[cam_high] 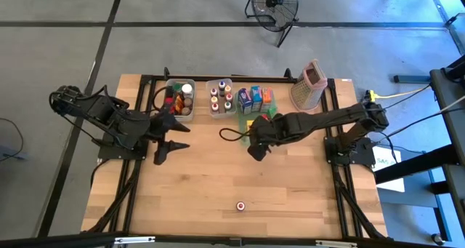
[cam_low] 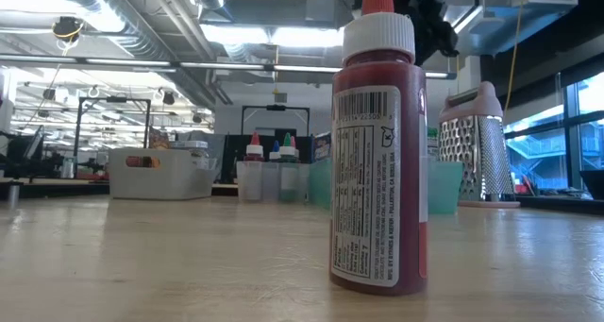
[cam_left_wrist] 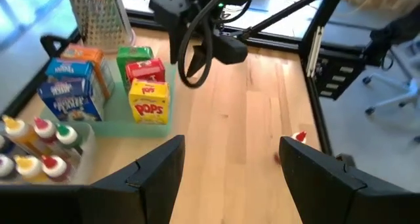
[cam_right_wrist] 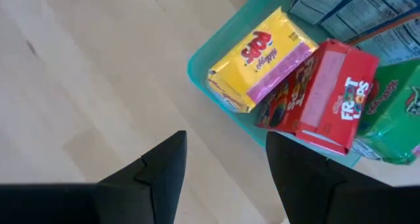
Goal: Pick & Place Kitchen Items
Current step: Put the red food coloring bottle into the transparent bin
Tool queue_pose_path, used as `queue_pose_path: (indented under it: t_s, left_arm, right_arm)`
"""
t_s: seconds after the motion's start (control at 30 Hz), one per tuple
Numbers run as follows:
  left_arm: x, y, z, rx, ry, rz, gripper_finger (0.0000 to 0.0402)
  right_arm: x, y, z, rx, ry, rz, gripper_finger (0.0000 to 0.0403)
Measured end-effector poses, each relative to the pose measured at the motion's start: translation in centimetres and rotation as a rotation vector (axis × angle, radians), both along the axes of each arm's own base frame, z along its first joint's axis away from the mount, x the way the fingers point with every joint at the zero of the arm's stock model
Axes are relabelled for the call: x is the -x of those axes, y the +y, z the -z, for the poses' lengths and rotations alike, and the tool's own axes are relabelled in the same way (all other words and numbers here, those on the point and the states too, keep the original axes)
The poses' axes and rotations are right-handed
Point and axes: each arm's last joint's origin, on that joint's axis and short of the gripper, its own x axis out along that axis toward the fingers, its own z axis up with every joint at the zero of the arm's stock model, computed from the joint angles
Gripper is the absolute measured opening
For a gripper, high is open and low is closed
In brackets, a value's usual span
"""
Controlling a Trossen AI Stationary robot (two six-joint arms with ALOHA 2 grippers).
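Sitting already in the green tray [cam_high: 245, 124] are most cartons, and spice jars [cam_high: 220, 97] fill the bins; one red bottle [cam_high: 240, 205] stands alone near the table's front edge. Left gripper [cam_high: 168, 140] and right gripper [cam_high: 259, 146] hover spread, empty.

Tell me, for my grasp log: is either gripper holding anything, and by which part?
Nothing is held: left gripper and right gripper are both open and empty.
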Motion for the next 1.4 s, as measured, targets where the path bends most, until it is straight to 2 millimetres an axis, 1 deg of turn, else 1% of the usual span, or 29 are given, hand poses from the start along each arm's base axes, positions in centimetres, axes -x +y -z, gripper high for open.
queue_pose_path:
  t_s: [0.13,0.23,0.3,0.4,0.5,0.67,0.73,0.83,0.9,1.0,1.07,1.17,1.27,1.4]
  left_arm:
    - [0.0,0.0,0.0,0.095,-0.002,-0.053,0.0244]
    - [-0.7,-0.3,0.4,0.116,0.02,-0.068,0.0244]
    - [-1.6,-0.8,1.0,0.109,0.058,-0.039,0.0244]
    - [-3.0,-2.2,2.2,0.089,0.133,0.046,0.0244]
    - [-4.8,-3.5,3.7,0.025,0.205,0.094,0.0244]
    - [-7.6,-5.0,6.3,-0.051,0.29,0.135,0.0244]
    - [-8.7,-5.7,7.2,-0.047,0.313,0.176,0.0244]
    - [-9.7,-6.5,7.7,-0.01,0.307,0.277,0.0244]
    - [-10.1,-6.5,7.6,-0.009,0.277,0.337,0.0244]
    - [-10.3,-6.5,7.5,-0.053,0.25,0.385,0.0244]
    - [-10.3,-6.5,7.4,-0.09,0.24,0.393,0.0244]
    - [-10.5,-7.0,7.5,-0.116,0.22,0.382,0.0244]
    - [-11.4,-8.1,8.3,-0.158,0.181,0.381,0.0244]
    - [-13.5,-10.2,9.9,-0.195,0.089,0.377,0.0244]
  right_arm:
    - [0.5,0.2,-0.9,-0.043,-0.016,-0.082,0.0211]
    - [0.9,0.8,-1.9,-0.084,-0.058,-0.171,0.0211]
    - [1.3,1.3,-2.6,-0.096,-0.088,-0.227,0.0211]
    - [2.5,2.0,-3.9,-0.126,-0.124,-0.282,0.0211]
    - [3.8,2.7,-5.3,-0.17,-0.167,-0.332,0.0211]
    - [5.4,4.9,-7.2,-0.287,-0.269,-0.47,0.0211]
    - [5.7,6.2,-7.6,-0.317,-0.301,-0.531,0.0211]
    - [5.9,8.2,-8.1,-0.345,-0.376,-0.594,0.0211]
    - [6.1,9.5,-8.6,-0.366,-0.442,-0.581,0.0211]
    - [6.4,11.4,-9.6,-0.39,-0.572,-0.543,0.0211]
    - [6.7,12.7,-10.3,-0.382,-0.672,-0.522,0.0211]
    - [7.5,14.5,-11.2,-0.353,-0.797,-0.494,0.0211]
    - [8.3,16.0,-11.7,-0.326,-0.884,-0.465,0.0211]
    - [9.4,17.3,-12.3,-0.31,-0.957,-0.442,0.0211]
